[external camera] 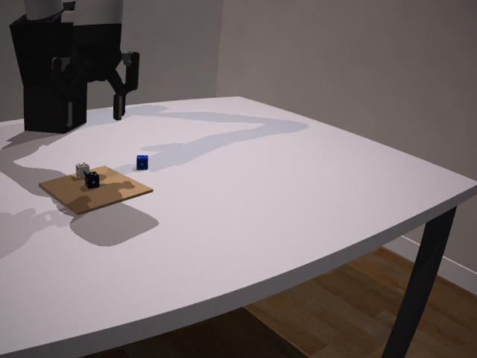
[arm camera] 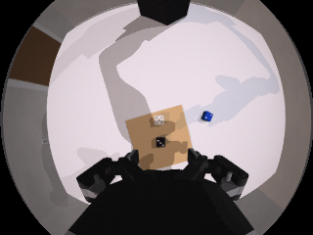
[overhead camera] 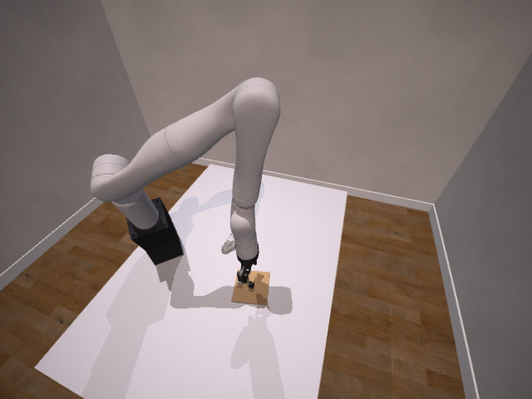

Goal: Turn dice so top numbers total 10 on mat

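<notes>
A tan mat (external camera: 95, 189) lies flat on the white table. A white die (external camera: 82, 169) sits near the mat's far corner, and a black die (external camera: 92, 180) sits on the mat beside it. A blue die (external camera: 141, 162) lies on the table, off the mat to the right. My gripper (external camera: 94, 110) hangs well above the mat, open and empty. In the wrist view the mat (arm camera: 158, 139), white die (arm camera: 158, 119), black die (arm camera: 159, 141) and blue die (arm camera: 206, 117) lie below my open fingers. The pips on top are too small to read.
The arm's black base block (external camera: 46, 77) stands at the back left of the table. In the top view the arm ends over the mat (overhead camera: 251, 288). The table's edge runs along the front and right, with wooden floor below.
</notes>
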Robot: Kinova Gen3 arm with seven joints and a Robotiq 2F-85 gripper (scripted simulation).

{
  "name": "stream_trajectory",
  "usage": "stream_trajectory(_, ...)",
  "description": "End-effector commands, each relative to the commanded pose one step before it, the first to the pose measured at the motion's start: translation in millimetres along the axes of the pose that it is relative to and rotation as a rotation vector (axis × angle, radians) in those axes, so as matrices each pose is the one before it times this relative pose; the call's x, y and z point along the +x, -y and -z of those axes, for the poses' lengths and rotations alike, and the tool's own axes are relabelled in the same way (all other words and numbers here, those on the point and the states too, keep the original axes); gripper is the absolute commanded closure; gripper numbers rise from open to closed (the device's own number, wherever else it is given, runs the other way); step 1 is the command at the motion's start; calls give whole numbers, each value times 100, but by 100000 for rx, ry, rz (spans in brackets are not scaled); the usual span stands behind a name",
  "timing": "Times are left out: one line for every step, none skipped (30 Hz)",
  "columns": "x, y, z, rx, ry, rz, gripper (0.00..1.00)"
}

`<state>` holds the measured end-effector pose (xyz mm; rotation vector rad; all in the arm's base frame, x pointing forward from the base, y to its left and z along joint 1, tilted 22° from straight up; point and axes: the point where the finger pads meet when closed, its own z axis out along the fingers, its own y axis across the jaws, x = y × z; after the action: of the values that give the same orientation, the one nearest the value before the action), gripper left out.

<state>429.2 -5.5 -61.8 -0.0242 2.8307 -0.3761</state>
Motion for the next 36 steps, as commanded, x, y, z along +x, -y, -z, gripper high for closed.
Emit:
stream_trajectory(210, 226, 201, 489, -464, -516, 0)
stream_trajectory(0, 0, 0, 0, 0, 0, 0)
stream_trajectory(0, 0, 0, 0, 0, 0, 0)
stream_trajectory(0, 0, 0, 0, 0, 0, 0)
stream_trajectory(0, 0, 0, 0, 0, 0, 0)
stream_trajectory(0, 0, 0, 0, 0, 0, 0)
stream_trajectory(0, 0, 0, 0, 0, 0, 0)
stream_trajectory(0, 0, 0, 0, 0, 0, 0)
stream_trajectory(0, 0, 0, 0, 0, 0, 0)
stream_trajectory(0, 0, 0, 0, 0, 0, 0)
stream_trajectory(0, 0, 0, 0, 1, 11, 0)
stream_trajectory(0, -3, -1, 1, 4, 75, 0)
stream_trajectory(0, -9, -2, 2, 9, 198, 0)
stream_trajectory(0, -16, -5, 3, 17, 373, 0)
stream_trajectory(0, -26, -7, 5, 28, 594, 0)
stream_trajectory(-1, -37, -10, 8, 40, 856, 0)
stream_trajectory(-1, -50, -14, 10, 53, 1153, 0)
stream_trajectory(-2, -65, -18, 13, 68, 1480, 0)
stream_trajectory(-4, -80, -22, 16, 83, 1831, 0)
stream_trajectory(-6, -97, -26, 20, 98, 2202, 0)
stream_trajectory(-8, -115, -30, 23, 114, 2589, 0)
stream_trajectory(0, 0, 0, 0, 0, 0, 0)
stream_trajectory(0, 0, 0, 0, 0, 0, 0)
stream_trajectory(-12, -133, -35, 27, 130, 2987, 0)
stream_trajectory(-17, -152, -39, 31, 144, 3391, 0)
stream_trajectory(-24, -170, -43, 34, 158, 3797, 0)
stream_trajectory(-31, -189, -46, 38, 170, 4203, 0)
stream_trajectory(-41, -208, -50, 41, 181, 4603, 0)
stream_trajectory(-52, -226, -53, 44, 190, 4995, 0)
stream_trajectory(-65, -243, -55, 47, 198, 5376, 0)
stream_trajectory(-77, -251, -55, 47, 196, 5563, 0)
stream_trajectory(-3, -8, -2, 1, 6, 179, 0)
stream_trajectory(-96, -274, -59, 49, 205, 6092, 0)
stream_trajectory(-114, -287, -60, 49, 206, 6421, 0)
stream_trajectory(-90, -199, -41, 32, 138, 4520, 0)
stream_trajectory(-48, -96, -20, 15, 66, 2208, 0)
